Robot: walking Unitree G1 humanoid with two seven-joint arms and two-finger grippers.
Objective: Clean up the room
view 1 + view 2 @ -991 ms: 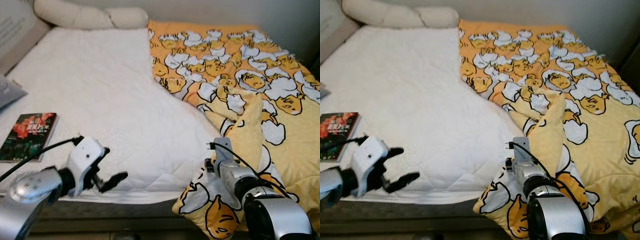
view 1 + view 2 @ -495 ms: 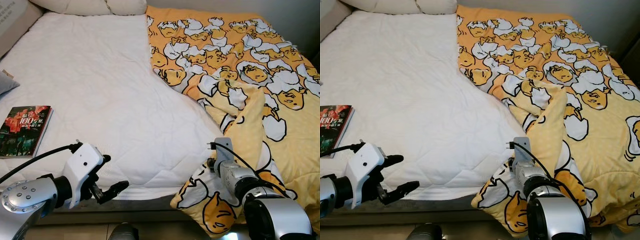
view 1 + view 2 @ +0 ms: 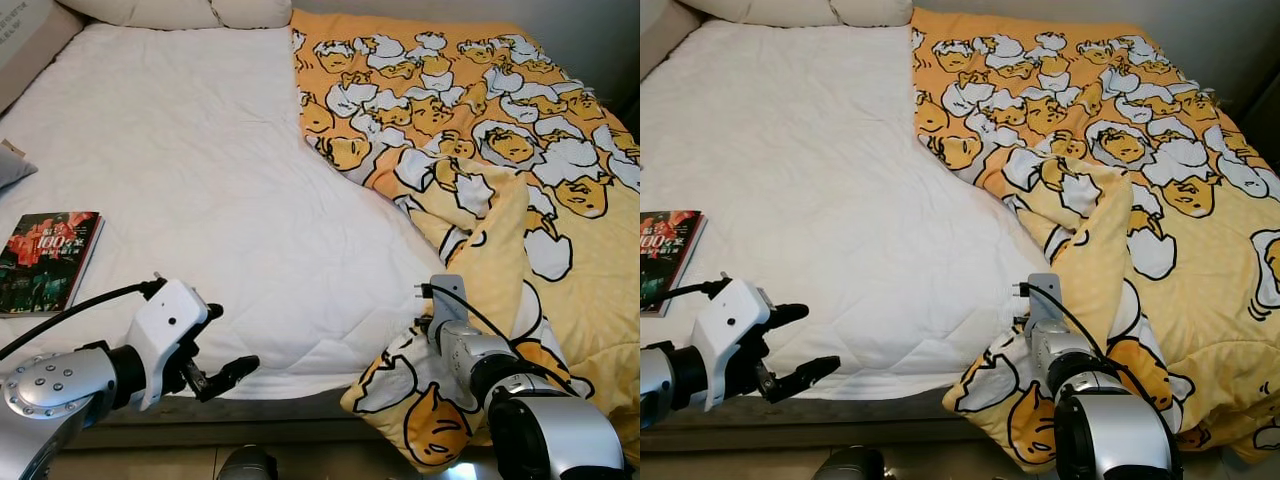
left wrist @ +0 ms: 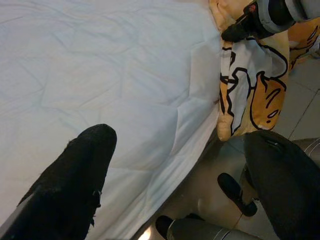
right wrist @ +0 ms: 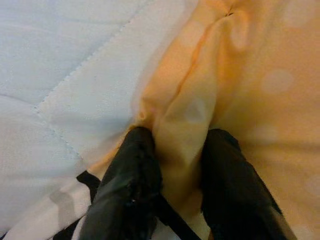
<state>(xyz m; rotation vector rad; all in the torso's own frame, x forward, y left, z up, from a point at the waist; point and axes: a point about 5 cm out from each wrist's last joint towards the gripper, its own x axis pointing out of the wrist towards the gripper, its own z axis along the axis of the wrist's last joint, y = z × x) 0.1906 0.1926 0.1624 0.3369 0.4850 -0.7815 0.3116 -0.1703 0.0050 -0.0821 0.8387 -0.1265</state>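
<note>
A yellow blanket (image 3: 480,150) with a cartoon egg print covers the right half of the bed and hangs over the front edge. My right gripper (image 5: 177,165) is shut on a fold of it near the hanging corner (image 4: 250,80); in the eye views my right wrist (image 3: 445,315) hides the fingers. My left gripper (image 3: 228,345) hovers open at the front edge of the white mattress (image 3: 200,180), holding nothing. In the left wrist view its two black fingers (image 4: 75,180) stand wide apart over the sheet.
A book (image 3: 50,260) with a dark red cover lies on the mattress at the left. Cream pillows (image 3: 180,12) sit at the head of the bed. A grey floor (image 4: 300,115) shows below the bed's front edge.
The camera has tilted down, so the whole scene has shifted up. Both arms hold almost the same places, and the right gripper still grips the blanket.
</note>
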